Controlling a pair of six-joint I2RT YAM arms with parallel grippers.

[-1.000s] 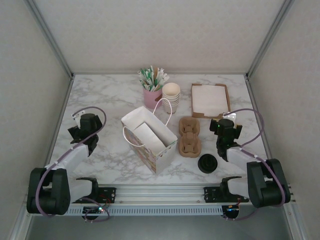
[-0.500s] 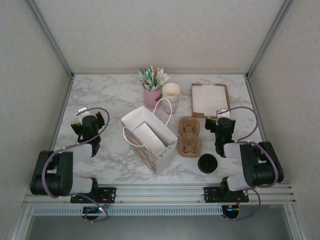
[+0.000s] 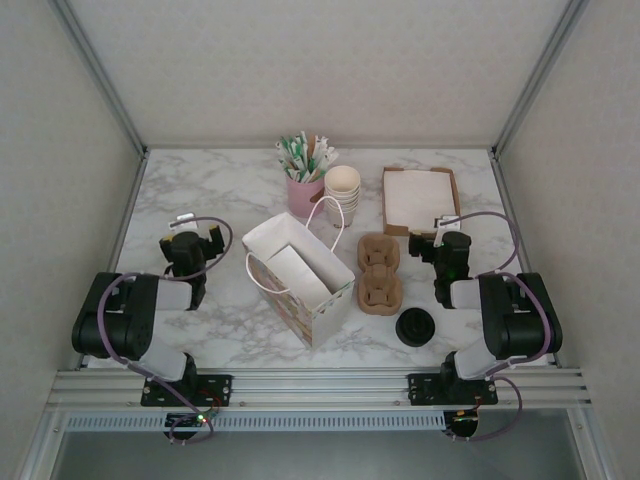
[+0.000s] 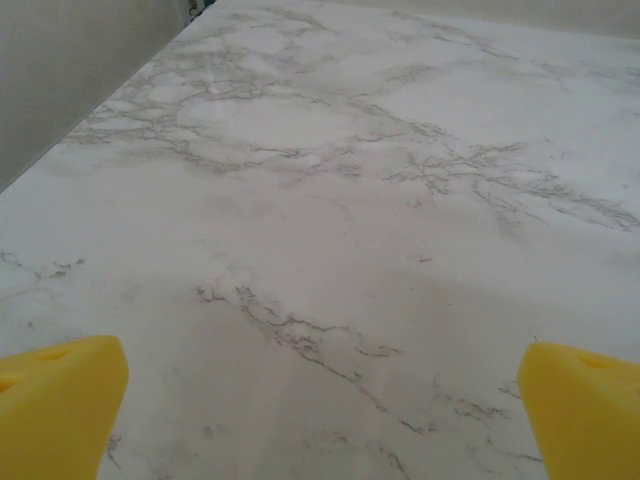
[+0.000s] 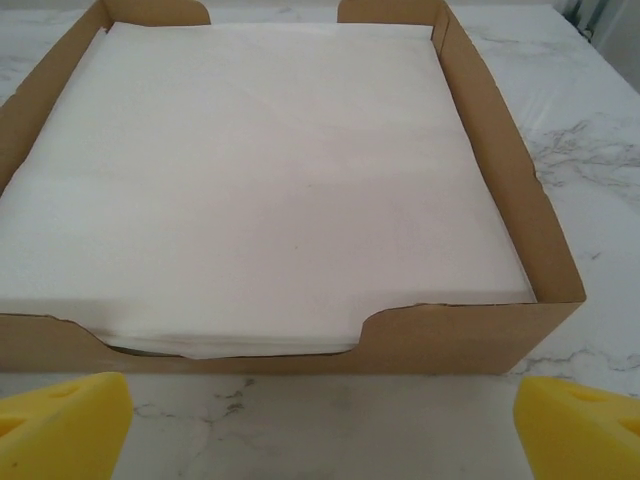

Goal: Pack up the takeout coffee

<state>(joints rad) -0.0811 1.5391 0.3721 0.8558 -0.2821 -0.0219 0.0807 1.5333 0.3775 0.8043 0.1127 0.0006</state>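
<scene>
Both grippers spread wide, empty: left (image 4: 320,400) over bare table (image 4: 300,180), right (image 5: 320,420) facing napkin box (image 5: 500,330). Coffee (image 3: 415,327), if that black lid caps a cup, sits beside carrier (image 3: 379,272). Risk: right arm swinging back topples it.

Left of the paper bag (image 3: 300,280) we have the widest room. Bare marble table (image 4: 330,200) runs from the bag's side to the enclosure wall, and nothing lies ahead of the left gripper (image 4: 320,420).

Right of the bag, the pulp carrier (image 3: 380,272) stands just beside it, leaving a slim lane. The black lids (image 3: 415,327) sit to the right and nearer us.

Behind the bag, the pink cup of stirrers (image 3: 303,197) and the cup stack (image 3: 342,195) crowd its handle.

Farther right and behind, the napkin tray (image 5: 450,345) has its front wall squarely before the right gripper (image 5: 320,430).

The bag's mouth is open from above.
</scene>
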